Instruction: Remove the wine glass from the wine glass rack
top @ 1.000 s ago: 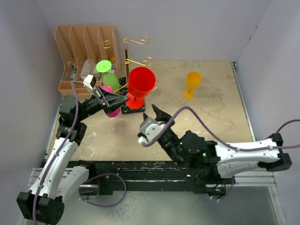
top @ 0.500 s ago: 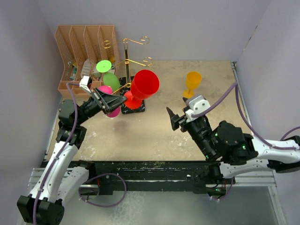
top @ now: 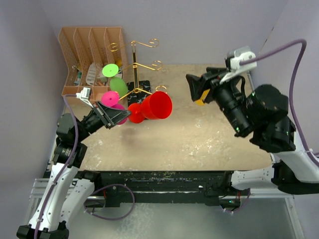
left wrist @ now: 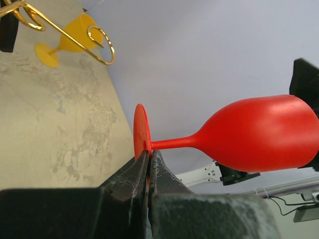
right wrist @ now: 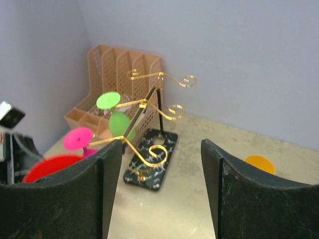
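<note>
My left gripper (top: 127,115) is shut on the foot of the red wine glass (top: 155,105) and holds it tilted, bowl up and leaning right, in front of the rack. In the left wrist view the pads (left wrist: 148,155) pinch the foot's rim, and the red wine glass (left wrist: 259,134) is apart from the nearest gold hook (left wrist: 101,46). The wine glass rack (top: 134,64) is a gold wire stand on a black veined base (right wrist: 152,159). A green glass (top: 117,83) and a pink glass (top: 110,99) hang on it. My right gripper (top: 195,88) is open, raised high at the back right, empty (right wrist: 162,144).
A tan slotted organiser (top: 89,50) stands in the back left corner behind the rack. A yellow glass (right wrist: 258,163) stands on the table at the back right, mostly hidden behind my right gripper in the top view. Walls close in the left, back and right sides.
</note>
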You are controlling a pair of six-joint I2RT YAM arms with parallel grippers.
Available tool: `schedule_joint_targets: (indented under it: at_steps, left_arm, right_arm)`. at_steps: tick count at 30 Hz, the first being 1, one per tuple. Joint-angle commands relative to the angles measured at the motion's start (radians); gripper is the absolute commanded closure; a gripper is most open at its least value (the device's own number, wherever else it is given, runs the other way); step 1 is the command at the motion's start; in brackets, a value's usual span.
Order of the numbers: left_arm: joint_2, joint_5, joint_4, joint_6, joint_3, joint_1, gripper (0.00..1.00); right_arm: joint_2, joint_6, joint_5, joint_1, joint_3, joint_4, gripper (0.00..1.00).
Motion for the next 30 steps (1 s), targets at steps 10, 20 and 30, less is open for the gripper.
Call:
schedule_joint_targets:
  at_steps: [10, 20, 30]
  left_arm:
    - [-0.077, -0.107, -0.205, 0.205, 0.113, 0.002, 1.0]
    - [-0.081, -0.123, -0.212, 0.206, 0.107, 0.002, 1.0]
    - [-0.047, -0.108, -0.176, 0.194, 0.121, 0.002, 1.0]
  right_arm:
    - [0.192, 0.231, -1.086, -0.484, 0.307, -0.316, 0.39]
    - [0.128, 0.212, -1.219, -0.498, 0.191, -0.329, 0.4]
    - [0.129, 0.2, -1.236, -0.498, 0.079, -0.329, 0.44]
